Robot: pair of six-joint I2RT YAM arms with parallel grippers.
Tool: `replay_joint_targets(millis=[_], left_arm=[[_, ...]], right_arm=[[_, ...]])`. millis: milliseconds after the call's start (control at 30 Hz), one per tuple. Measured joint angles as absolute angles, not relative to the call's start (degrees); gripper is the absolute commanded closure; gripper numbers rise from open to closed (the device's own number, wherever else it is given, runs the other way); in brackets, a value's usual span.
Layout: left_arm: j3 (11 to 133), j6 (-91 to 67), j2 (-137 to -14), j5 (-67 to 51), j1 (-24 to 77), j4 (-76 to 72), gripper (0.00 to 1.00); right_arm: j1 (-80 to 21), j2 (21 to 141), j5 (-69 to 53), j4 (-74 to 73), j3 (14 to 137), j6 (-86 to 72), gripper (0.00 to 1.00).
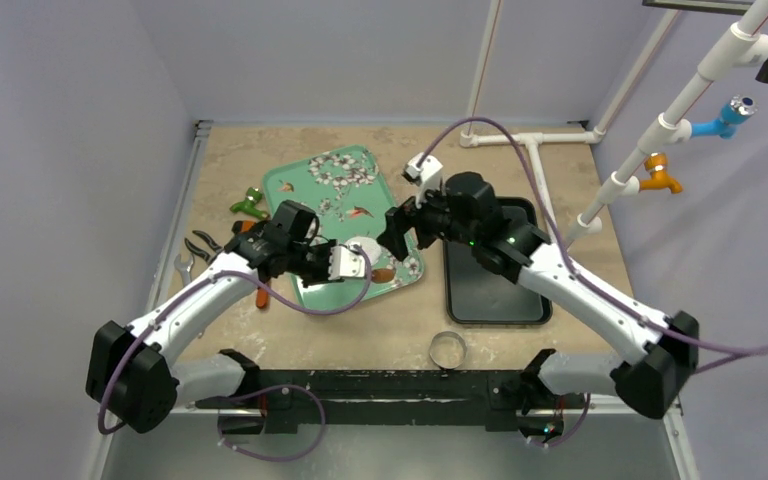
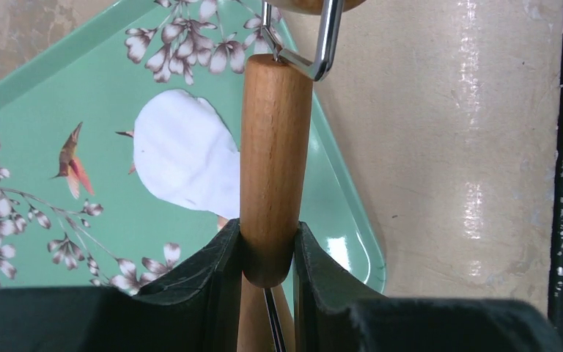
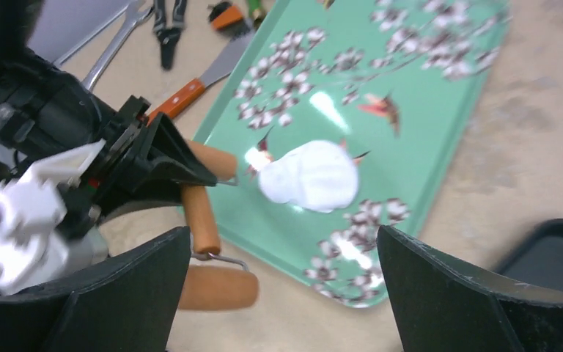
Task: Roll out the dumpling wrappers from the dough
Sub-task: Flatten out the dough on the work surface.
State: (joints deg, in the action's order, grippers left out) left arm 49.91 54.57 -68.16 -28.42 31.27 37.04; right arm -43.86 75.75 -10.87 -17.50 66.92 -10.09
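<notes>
Left gripper (image 2: 267, 253): I had the jaws pinched on the roller handle (image 2: 275, 161), close to its butt end. The grip looked square.
Handle axis: it ran straight out from my fingers to the metal yoke (image 2: 328, 37) that carries the roller drum (image 3: 216, 287).
Drum position: from the right wrist view it sat off the rim of the green tray (image 3: 410, 158), over bare table. It was not on anything white.
Dough (image 2: 183, 158): one white lump, partly flattened and not yet a thin round. It lay on the tray near the corner closest to me.
Key relation: the dough lay just to the left of the handle, about level with mid-handle. So the drum was past it and off to the side.
Next move (my call): draw the roller back and shift it left until the drum lands on the dough, then push along the handle axis.
Right gripper (image 3: 284, 282): fingers spread wide and holding nothing. It hung over the tray with the dough in view between them.
Nearer arm: both were close to the dough. Mine on the left had the tool.
Risk: the drum could catch the tray rim on the way in.
Further out: black tray (image 1: 490, 295) to the right, ring cutter (image 1: 447, 350) near the bases, hand tools (image 1: 196, 256) left of the green tray.
</notes>
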Motion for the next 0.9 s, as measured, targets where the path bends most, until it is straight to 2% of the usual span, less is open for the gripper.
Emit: replay_joint_targets(millis=[167,333,467,733,900], left_arm=[[50.76,53.01,-68.16,-33.04,28.47,40.18,1.0],[54.3,52.31,-68.16,-37.95,27.86,44.03,1.0],[56.82,50.92,-68.16,-40.07,27.81,45.78,1.0],[58.74,49.25,-68.18,-42.44,27.77,47.62,1.0],[58.81,48.77,-68.34,-43.33,27.77,48.16,1.0]], right_arm=[[-43.7,61.17,-7.97,-14.09,60.53,1.1,0.01],[-44.21,51.03,-23.16,-7.51,49.84,12.73,0.01],[-44.91,53.45,-28.14,-5.93,49.25,15.11,0.01],[-48.53,60.55,-29.95,-5.28,49.63,15.59,0.02],[-49.47,63.11,-29.5,-1.45,49.65,13.54,0.09]])
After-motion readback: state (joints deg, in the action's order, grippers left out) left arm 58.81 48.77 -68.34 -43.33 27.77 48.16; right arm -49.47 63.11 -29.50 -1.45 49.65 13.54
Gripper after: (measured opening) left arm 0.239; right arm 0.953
